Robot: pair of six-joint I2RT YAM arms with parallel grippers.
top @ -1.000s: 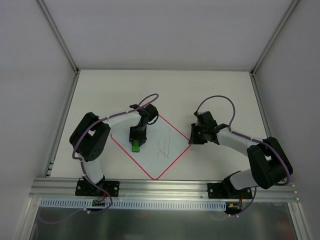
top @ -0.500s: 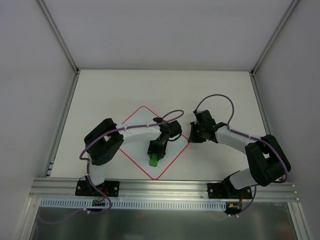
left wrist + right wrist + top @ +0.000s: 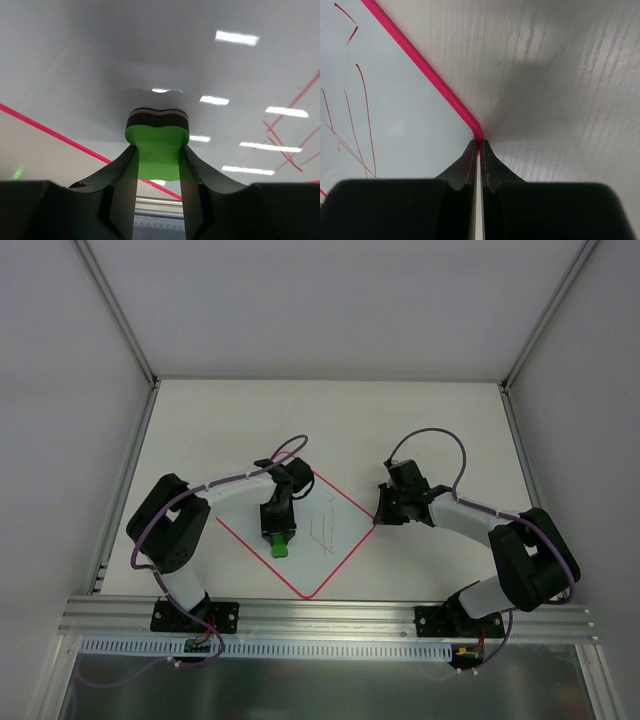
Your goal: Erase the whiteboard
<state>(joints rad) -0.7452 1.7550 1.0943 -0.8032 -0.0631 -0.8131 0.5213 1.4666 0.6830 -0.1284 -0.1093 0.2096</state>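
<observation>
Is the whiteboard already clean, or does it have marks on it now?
Not clean. Thin red lines show on the whiteboard, right of the green eraser in the top view.

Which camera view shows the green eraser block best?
The left wrist view: the green eraser block fills the centre, clamped in the left gripper, dark pad toward the whiteboard. The top view shows only a small green spot at that gripper's tip. The right wrist view does not show it.
</observation>
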